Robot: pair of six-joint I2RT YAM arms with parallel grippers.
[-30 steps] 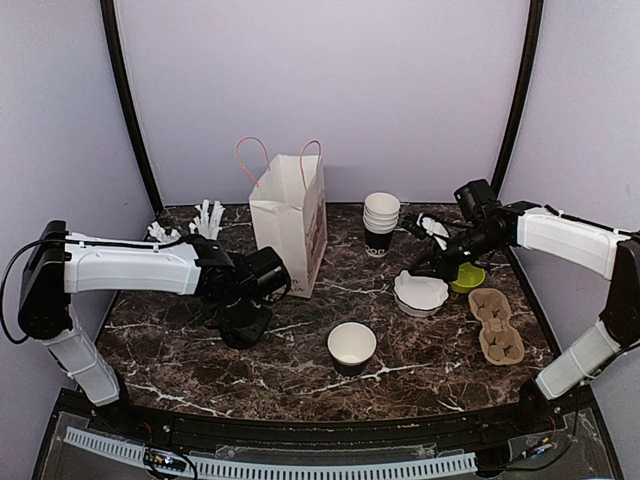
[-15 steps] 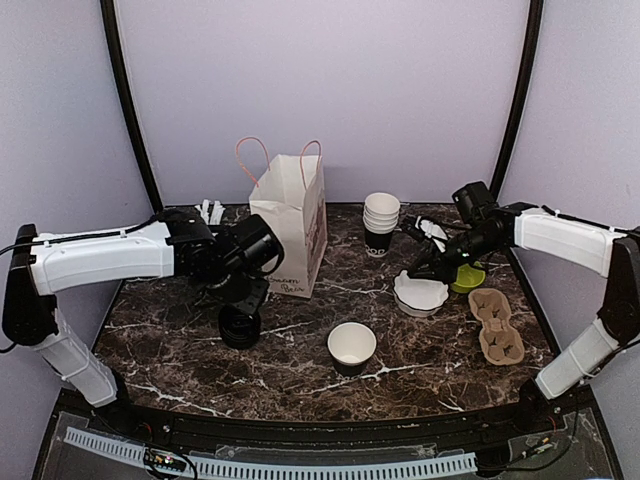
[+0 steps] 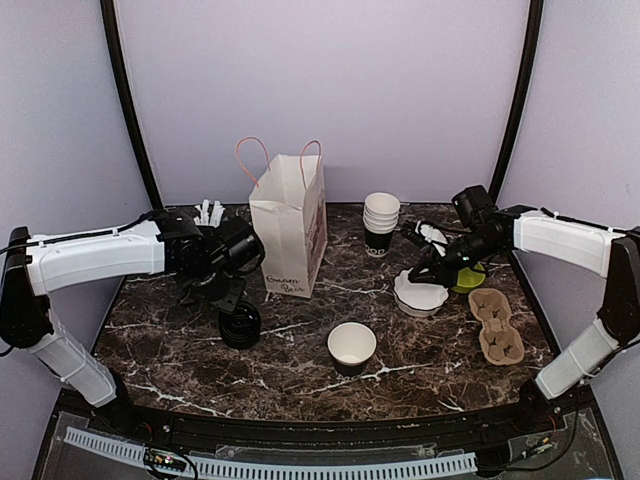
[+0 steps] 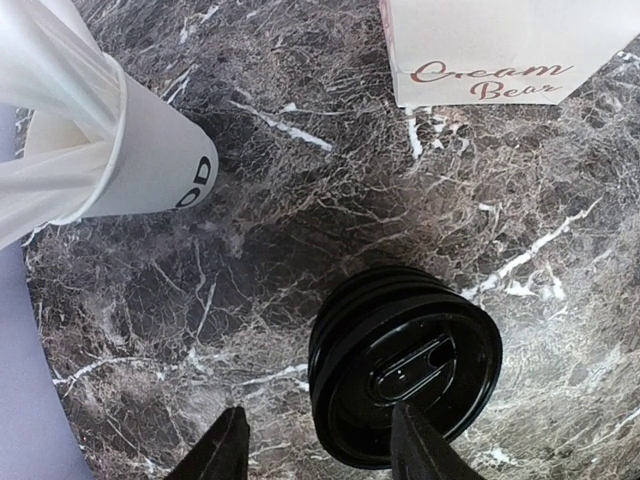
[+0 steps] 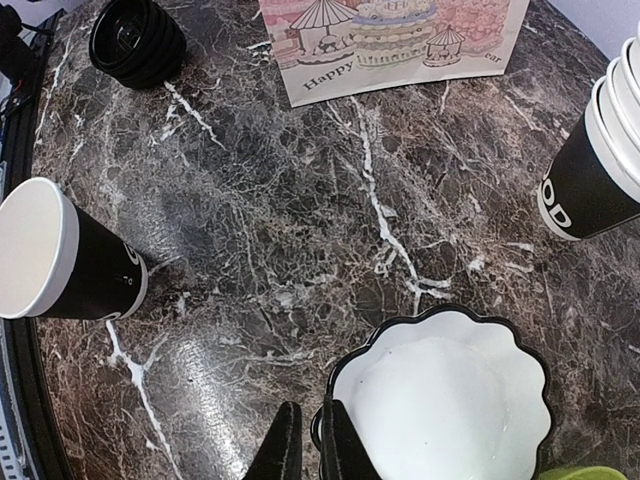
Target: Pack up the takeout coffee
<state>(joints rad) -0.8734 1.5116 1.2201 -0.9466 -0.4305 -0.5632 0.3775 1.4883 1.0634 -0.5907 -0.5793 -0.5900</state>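
Note:
The takeout coffee, a lone lidless black paper cup (image 3: 351,347) (image 5: 70,265) with a white inside, stands at the front middle. A stack of black lids (image 3: 240,325) (image 4: 405,365) (image 5: 135,40) rests on the marble. My left gripper (image 3: 234,303) (image 4: 320,450) hangs open just above the stack's near left edge, with nothing between its fingers. My right gripper (image 3: 418,272) (image 5: 312,415) is shut, hovering empty above the rim of a white scalloped dish (image 3: 421,293) (image 5: 450,395) with a black edge.
A white paper bag (image 3: 290,225) (image 4: 500,50) (image 5: 390,40) stands open at the back middle. Stacked lidless cups (image 3: 381,222) (image 5: 595,165) are to its right, and a white cup of sticks (image 3: 208,215) (image 4: 120,150) to its left. A cardboard cup carrier (image 3: 497,325) and a green item (image 3: 468,278) lie at the right.
My left gripper has opened, lifted off the lid stack and drawn back to the left; the stack stays on the table. The right arm has hardly moved.

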